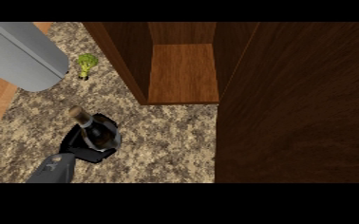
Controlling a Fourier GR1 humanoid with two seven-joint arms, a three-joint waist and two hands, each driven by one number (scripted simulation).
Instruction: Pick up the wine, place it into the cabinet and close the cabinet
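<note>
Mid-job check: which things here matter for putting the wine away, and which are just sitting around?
For the job:
wine bottle, held in the left hand
open cabinet
cabinet door, swung open

Just lying about:
broccoli on the counter
grey appliance at the upper left

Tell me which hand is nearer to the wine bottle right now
Left. The left hand is curled round the wine bottle on the counter. The right hand does not show in the head view, so its position cannot be told.

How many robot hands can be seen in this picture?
1: the left hand, at the lower left, its fingers curled round the wine bottle on the counter. The right hand is out of view.
</note>
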